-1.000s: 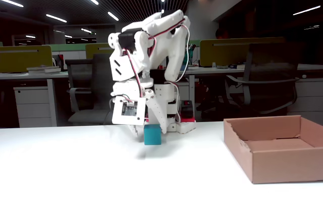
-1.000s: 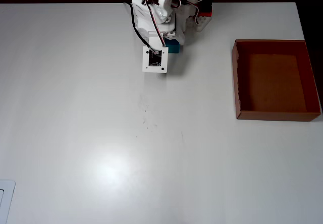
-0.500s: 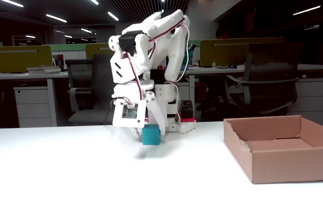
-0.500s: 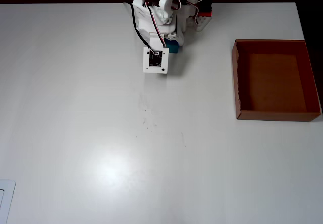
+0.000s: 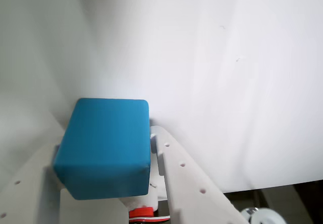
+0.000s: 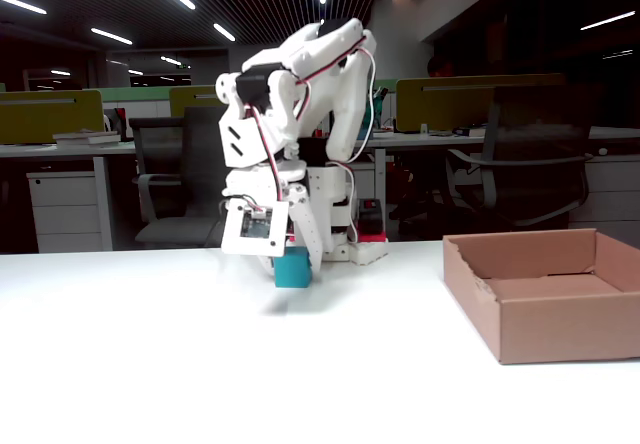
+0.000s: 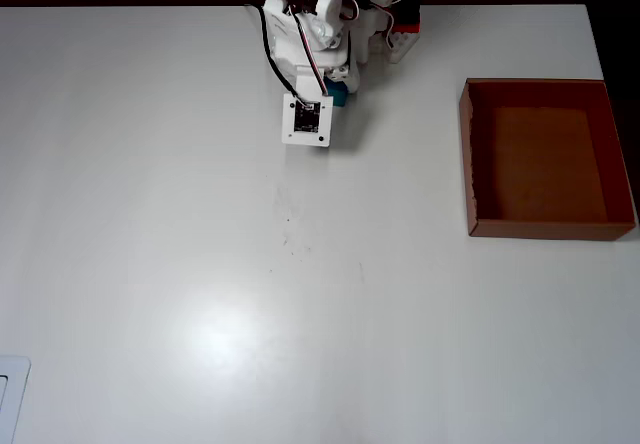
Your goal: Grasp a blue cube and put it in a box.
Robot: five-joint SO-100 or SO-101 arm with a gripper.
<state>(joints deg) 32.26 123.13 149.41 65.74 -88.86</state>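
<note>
The blue cube (image 5: 103,146) sits between my two white fingers in the wrist view, with my gripper (image 5: 103,138) shut on it. In the fixed view the blue cube (image 6: 292,267) hangs at the gripper (image 6: 292,264), tilted a little and apparently just above the white table, close to the arm's base. From overhead only a corner of the blue cube (image 7: 338,94) shows under the wrist; the gripper (image 7: 330,99) itself is mostly covered. The box (image 6: 545,309), shallow brown cardboard and empty, stands well to the right; overhead, the box (image 7: 470,154) is at the right edge.
The arm's base with a red part (image 6: 371,226) stands at the table's far edge. A white flat object (image 7: 10,394) lies at the overhead view's lower left corner. Office desks and chairs fill the background behind the table.
The gripper has carried the cube slightly left in the fixed view. Overhead, more of the cube has slipped under the wrist. The box has not moved.
</note>
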